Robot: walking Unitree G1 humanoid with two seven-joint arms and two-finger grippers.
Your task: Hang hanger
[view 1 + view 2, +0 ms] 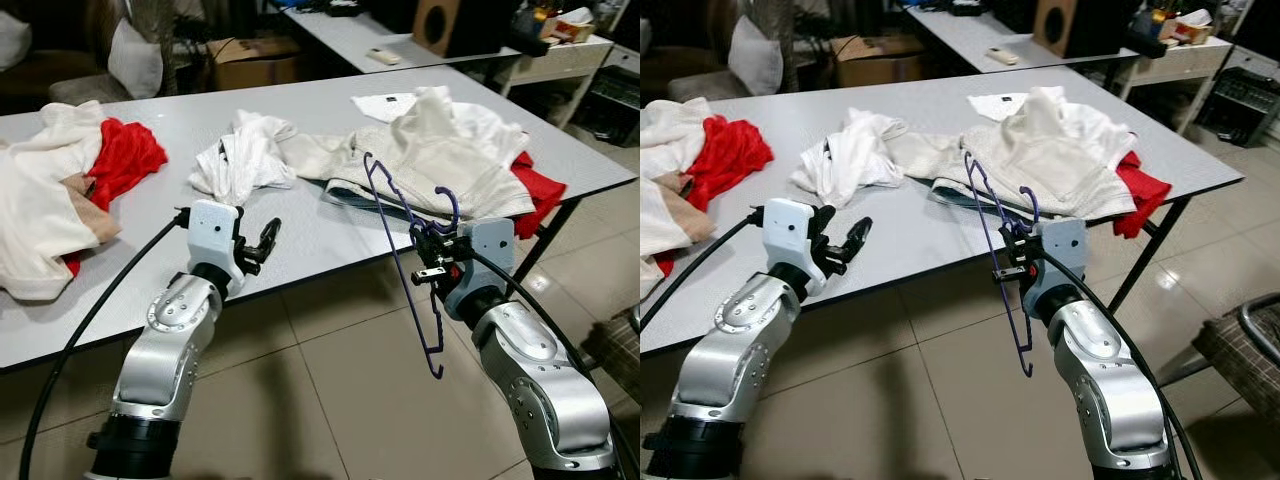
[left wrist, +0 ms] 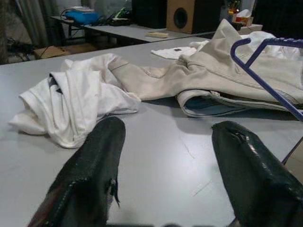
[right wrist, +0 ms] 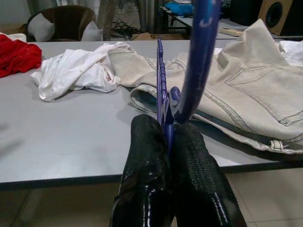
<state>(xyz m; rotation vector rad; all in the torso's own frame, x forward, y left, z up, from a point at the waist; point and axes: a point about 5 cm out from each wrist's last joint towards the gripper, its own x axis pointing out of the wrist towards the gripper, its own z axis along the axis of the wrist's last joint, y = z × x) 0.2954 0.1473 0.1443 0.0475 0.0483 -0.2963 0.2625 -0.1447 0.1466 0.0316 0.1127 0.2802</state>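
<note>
A thin purple hanger hangs tilted in front of the table's near edge, its hook curling up beside my right gripper. That gripper is shut on the hanger near its neck; in the right wrist view the black fingers pinch the purple wire. My left gripper is open and holds nothing, hovering at the front edge of the grey table, short of a crumpled white shirt.
A pair of beige trousers lies spread on the table's right part with red cloth under its right edge. More white and red clothes are heaped at the left. Further tables, a speaker and boxes stand behind. Tiled floor lies below.
</note>
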